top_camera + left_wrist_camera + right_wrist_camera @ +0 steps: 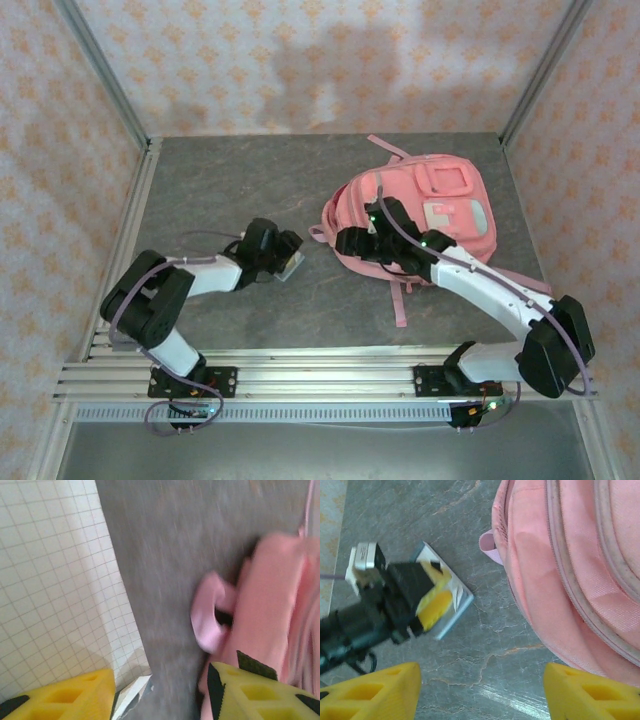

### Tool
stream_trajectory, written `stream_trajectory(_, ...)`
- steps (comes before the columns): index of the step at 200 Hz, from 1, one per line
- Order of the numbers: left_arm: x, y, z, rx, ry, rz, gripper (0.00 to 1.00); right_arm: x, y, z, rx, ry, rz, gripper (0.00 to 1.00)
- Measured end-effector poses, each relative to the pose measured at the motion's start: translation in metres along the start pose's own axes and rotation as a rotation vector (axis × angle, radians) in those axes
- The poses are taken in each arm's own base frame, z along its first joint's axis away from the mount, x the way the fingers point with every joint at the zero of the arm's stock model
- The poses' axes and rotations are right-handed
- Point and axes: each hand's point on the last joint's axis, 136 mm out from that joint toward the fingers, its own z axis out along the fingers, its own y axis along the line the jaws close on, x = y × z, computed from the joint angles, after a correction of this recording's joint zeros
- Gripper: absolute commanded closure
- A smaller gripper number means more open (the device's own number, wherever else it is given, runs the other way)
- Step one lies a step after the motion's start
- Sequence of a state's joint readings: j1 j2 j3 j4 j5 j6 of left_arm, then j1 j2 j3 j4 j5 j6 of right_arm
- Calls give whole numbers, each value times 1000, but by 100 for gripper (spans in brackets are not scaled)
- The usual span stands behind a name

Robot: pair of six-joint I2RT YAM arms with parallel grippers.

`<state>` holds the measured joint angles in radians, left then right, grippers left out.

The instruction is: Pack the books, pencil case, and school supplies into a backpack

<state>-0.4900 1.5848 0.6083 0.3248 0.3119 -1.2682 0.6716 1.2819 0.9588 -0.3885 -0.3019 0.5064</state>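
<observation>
Your left gripper [287,256] hung low over the grey table [220,190], out in front of its own base and just to the left of the backpack [430,210]. Under its tip lay the flat white packet [293,266], set cornerwise on the stone. From the right wrist you could see the yellow fingers [436,611] spread over the packet's face. In the left wrist view (which was blurred) the fingers stood apart with bare table between them, and the packet's gridded surface [50,580] ran off to the left, its corner reaching in beside one finger. That claw was released. I couldn't tell whether a finger touched the packet.

Your right gripper [358,240] sat at the backpack's left edge, just beside the fabric. Its jaws were wide apart, with nothing but table [485,645] between them, so it was released too.

The backpack lay flat on the right half of the table, pockets up, with a pink strap trailing towards the near edge. A small pink loop [490,547] stuck out from its side towards the packet. The two were near each other but apart.
</observation>
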Motion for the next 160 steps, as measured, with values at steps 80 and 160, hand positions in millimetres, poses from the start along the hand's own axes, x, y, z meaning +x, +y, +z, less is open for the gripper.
stream_trajectory(80,6,-32,-117,37,-135,307,36,21,15,12,-18,24,-14,59)
stream_trajectory(160,-26,34,-69,-246,-75,297,42,105,31,71,84,217,-193,86)
